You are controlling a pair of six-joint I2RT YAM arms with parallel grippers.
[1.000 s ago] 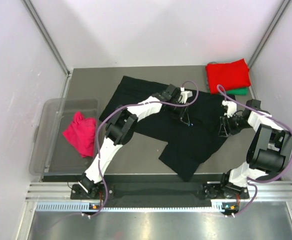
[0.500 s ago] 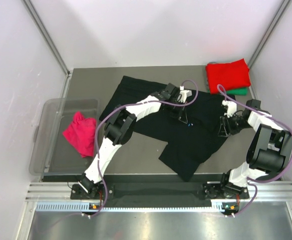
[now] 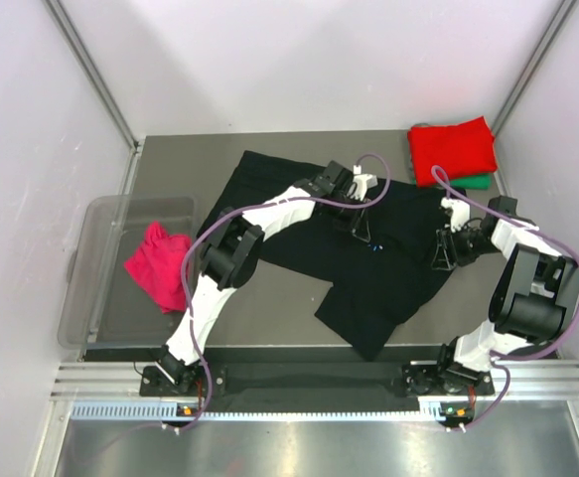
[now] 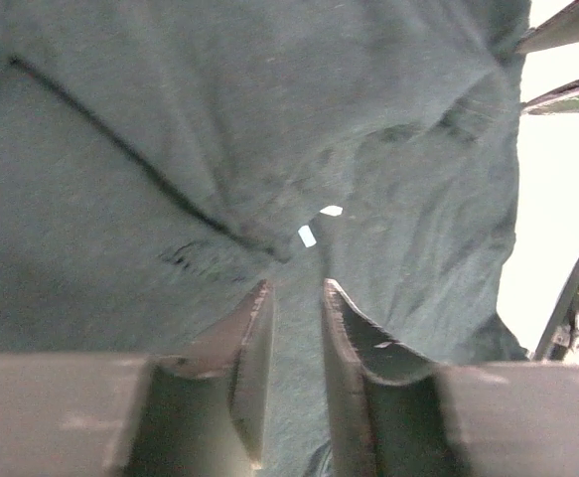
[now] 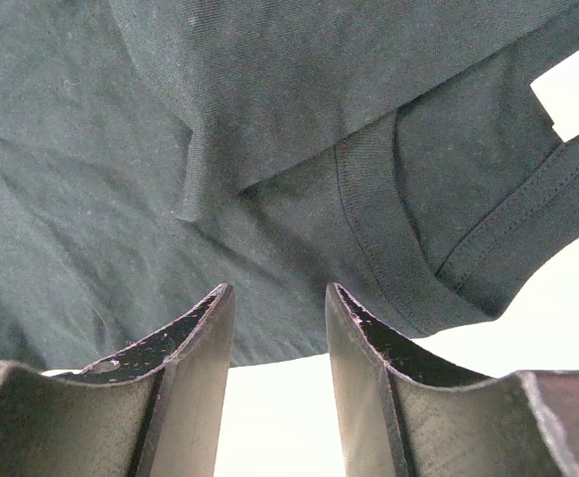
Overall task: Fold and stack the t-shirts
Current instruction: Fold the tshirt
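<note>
Two done: red shirt (image 3: 452,149) folded at far right corner, on green shirt (image 3: 480,182); black shirt (image 3: 378,283) spread unfolded mid-table; pink shirt (image 3: 160,263) crumpled in bin (image 3: 95,214); left gripper (image 4: 294,288) narrowly parted over black cloth, empty; right gripper (image 5: 279,290) parted at hem, empty.

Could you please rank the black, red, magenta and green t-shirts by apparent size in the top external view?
1. black t-shirt
2. red t-shirt and magenta t-shirt: too alike to rank
3. green t-shirt: only an edge shows

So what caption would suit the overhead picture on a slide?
Left gripper and right gripper, both open, at a spread black t-shirt; red shirt atop green shirt beyond.
</note>
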